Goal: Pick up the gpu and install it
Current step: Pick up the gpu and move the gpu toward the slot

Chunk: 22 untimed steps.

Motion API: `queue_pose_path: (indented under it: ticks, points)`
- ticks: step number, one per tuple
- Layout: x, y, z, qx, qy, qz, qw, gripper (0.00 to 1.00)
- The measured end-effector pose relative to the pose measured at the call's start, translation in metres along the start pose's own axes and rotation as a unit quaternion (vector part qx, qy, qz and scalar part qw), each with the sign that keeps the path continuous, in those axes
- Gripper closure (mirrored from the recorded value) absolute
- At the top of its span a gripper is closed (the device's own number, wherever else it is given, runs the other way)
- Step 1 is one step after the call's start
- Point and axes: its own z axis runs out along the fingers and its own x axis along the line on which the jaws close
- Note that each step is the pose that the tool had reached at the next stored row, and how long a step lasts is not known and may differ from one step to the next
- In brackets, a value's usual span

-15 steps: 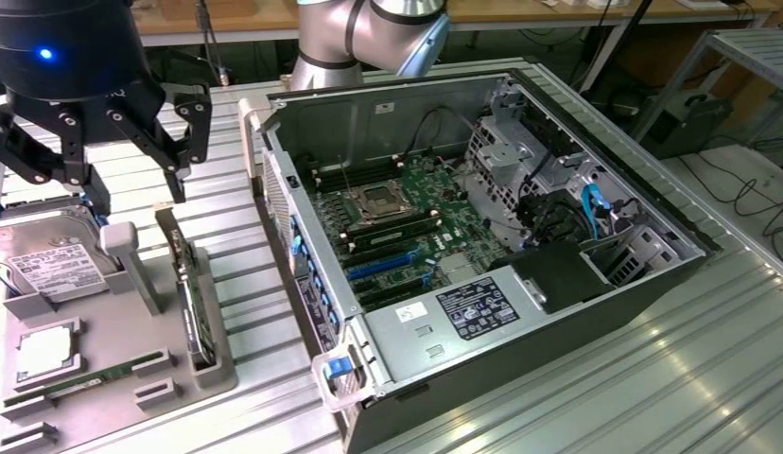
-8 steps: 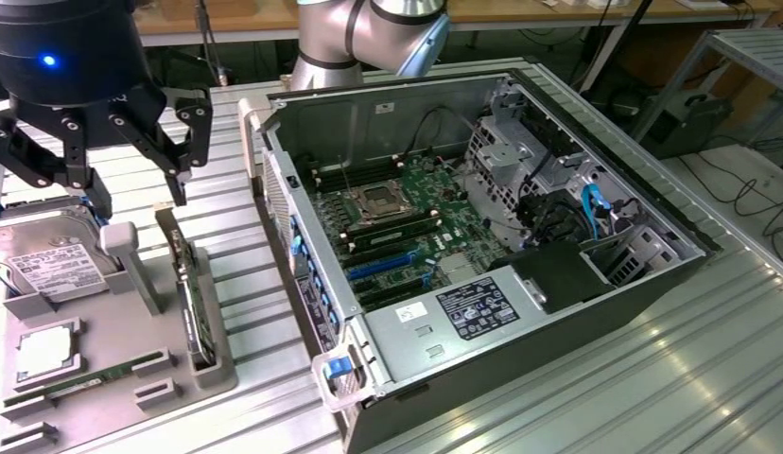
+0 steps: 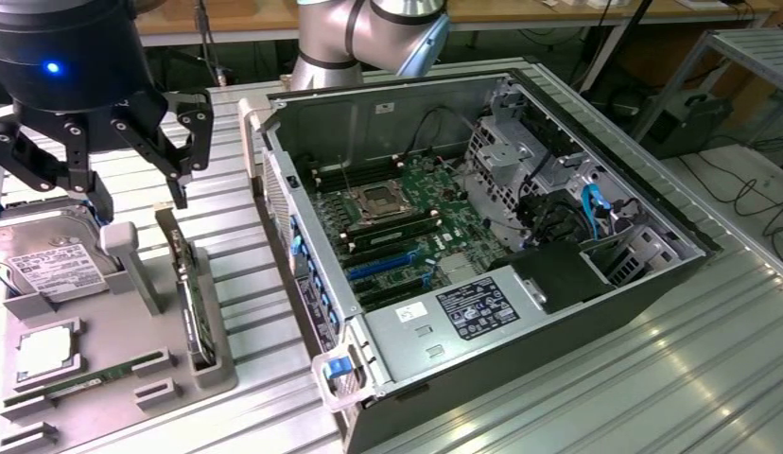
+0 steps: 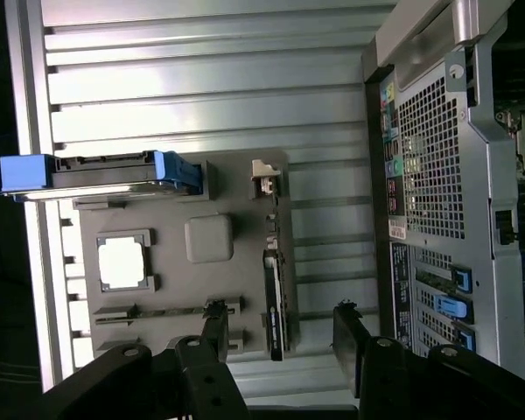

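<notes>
gripper point(image 3: 139, 203) point(image 4: 280, 308): hovering above the tray point(image 3: 120, 326) point(image 4: 236, 184), jaws standing wide apart, gripping nothing, sitting either side of the gpu point(image 3: 190, 293) point(image 4: 276, 289).
gpu: standing on edge in the tray's slot, presenting both faces for a pinch.
computer case point(image 3: 405, 123) point(image 4: 429, 157): lying open beside the tray, exposing its board for fitting.
</notes>
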Motion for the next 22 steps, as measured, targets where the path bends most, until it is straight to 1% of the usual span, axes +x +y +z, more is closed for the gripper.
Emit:
queue_pose_path:
  ticks: [15,22]
  points:
    - [0.0002,-0.0004,0.0066,0.0,0.0,0.0,1.0,0.4]
    - [0.0002,-0.0008,0.0078,0.0,0.0,0.0,1.0,0.4]
